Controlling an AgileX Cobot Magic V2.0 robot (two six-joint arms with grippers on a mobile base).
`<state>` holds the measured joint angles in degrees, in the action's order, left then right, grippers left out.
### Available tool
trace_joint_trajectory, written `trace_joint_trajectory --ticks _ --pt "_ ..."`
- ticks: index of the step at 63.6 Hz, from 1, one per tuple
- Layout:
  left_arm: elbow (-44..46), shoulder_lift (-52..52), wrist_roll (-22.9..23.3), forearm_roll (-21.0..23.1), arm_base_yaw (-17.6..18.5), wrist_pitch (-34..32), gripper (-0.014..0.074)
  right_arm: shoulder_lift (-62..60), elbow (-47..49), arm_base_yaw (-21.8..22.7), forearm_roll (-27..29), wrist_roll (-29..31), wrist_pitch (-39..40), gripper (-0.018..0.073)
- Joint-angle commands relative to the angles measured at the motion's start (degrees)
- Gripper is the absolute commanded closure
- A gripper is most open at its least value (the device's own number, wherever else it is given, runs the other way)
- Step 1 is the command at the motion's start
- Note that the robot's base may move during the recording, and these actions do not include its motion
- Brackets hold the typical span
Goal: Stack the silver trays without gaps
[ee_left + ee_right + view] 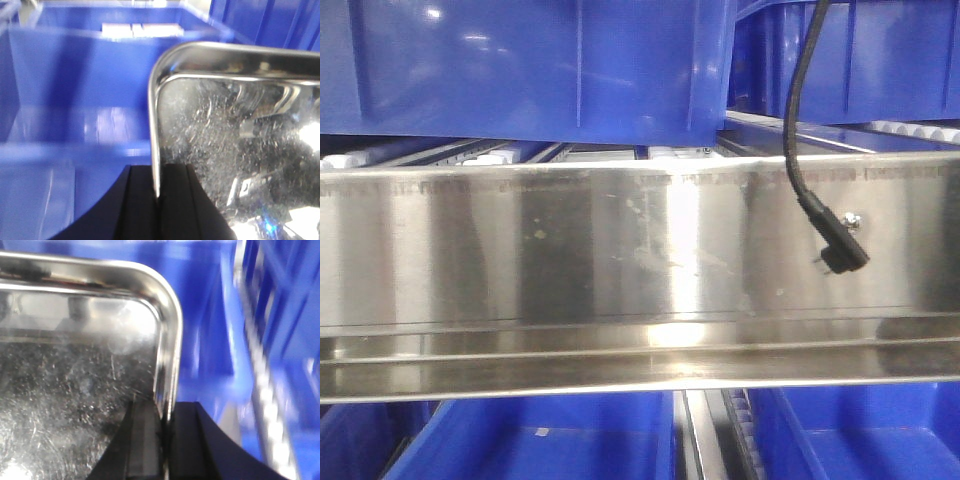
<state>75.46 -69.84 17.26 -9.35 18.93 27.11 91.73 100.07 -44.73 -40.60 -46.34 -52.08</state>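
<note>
A silver tray (pixel 235 140) fills the right of the left wrist view, shiny and scratched, with a rounded corner at the top left. My left gripper (pixel 158 197) is shut on its left rim, one black finger on each side. The same kind of silver tray (pixel 75 390) fills the left of the right wrist view. My right gripper (pixel 164 432) is shut on its right rim. Whether both hold one tray or two I cannot tell. The front view shows no tray and no gripper.
A deep blue bin (pixel 75 100) lies behind and below the tray; blue bin walls (pixel 210 330) and a roller rail (pixel 265 405) show on the right. In the front view a brushed-steel rail (pixel 620 280) spans the frame, with blue bins (pixel 540 70) above and below and a black cable (pixel 820 210).
</note>
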Motion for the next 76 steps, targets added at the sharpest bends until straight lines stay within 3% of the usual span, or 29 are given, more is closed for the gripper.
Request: trace_joint_trajectory --ticks 1,76 --pt "0.78 0.65 -0.06 1.52 0.77 -4.90 0.0614 -0.43 0.48 -0.48 -0.21 0.76 8.59 0.0637" --pt "0.78 0.65 -0.06 0.89 0.77 -5.04 0.0614 -0.43 0.48 -0.48 -0.21 0.76 12.93 0.0637"
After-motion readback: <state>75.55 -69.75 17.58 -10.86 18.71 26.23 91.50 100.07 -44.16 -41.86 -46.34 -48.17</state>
